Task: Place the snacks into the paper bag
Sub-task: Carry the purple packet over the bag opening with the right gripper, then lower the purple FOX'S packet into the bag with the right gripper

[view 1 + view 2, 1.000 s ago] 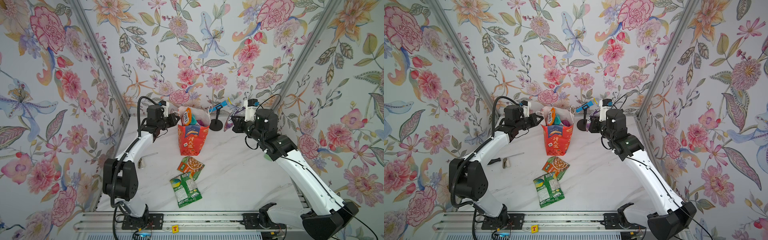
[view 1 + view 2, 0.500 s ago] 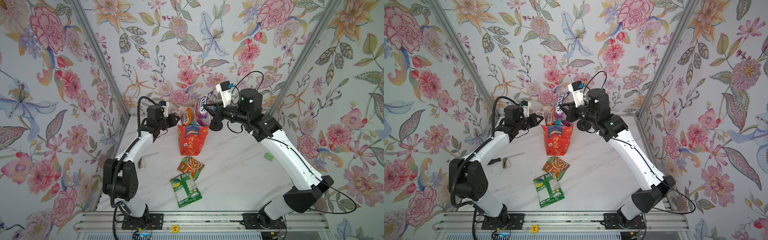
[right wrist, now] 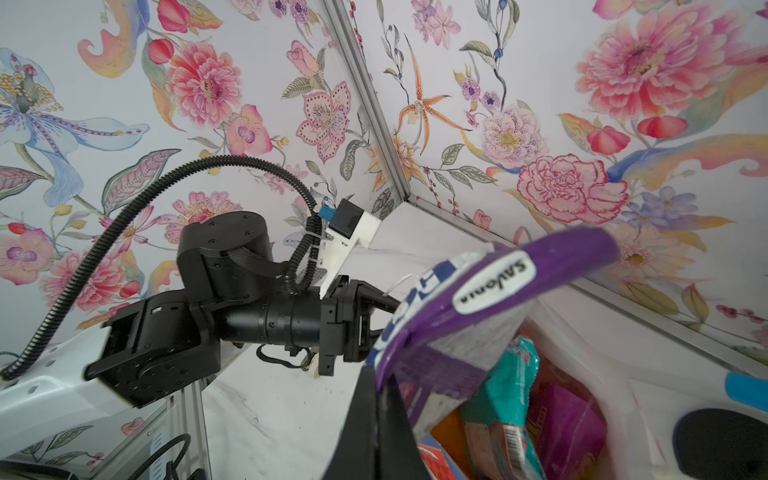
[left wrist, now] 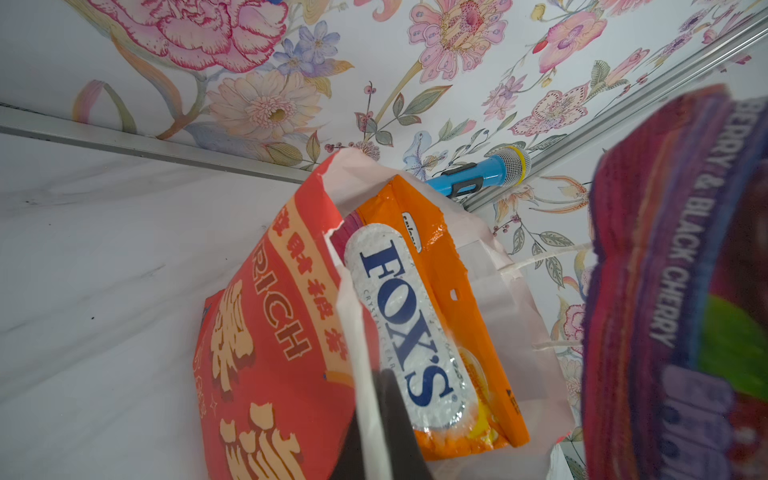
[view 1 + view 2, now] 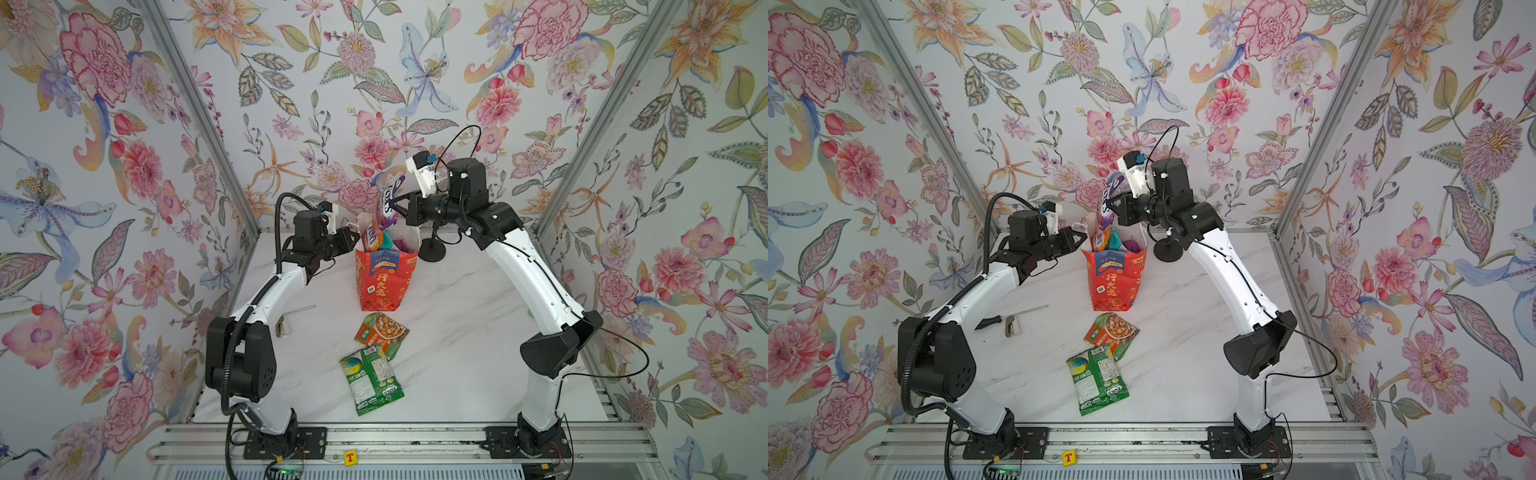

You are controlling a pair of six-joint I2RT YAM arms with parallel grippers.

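The left fingers are pinched tight on the top edge of the paper bag. The right fingers squeeze a purple FOXS packet at the bag's open top.

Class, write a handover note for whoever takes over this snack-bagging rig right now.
Left end effector: shut on the paper bag rim.
Right end effector: shut on the purple FOXS bag, above the bag's mouth.
Done: orange FOXS bag and teal packet inside.
Left: release this one; bag the nut packet and green packet lying on the table.
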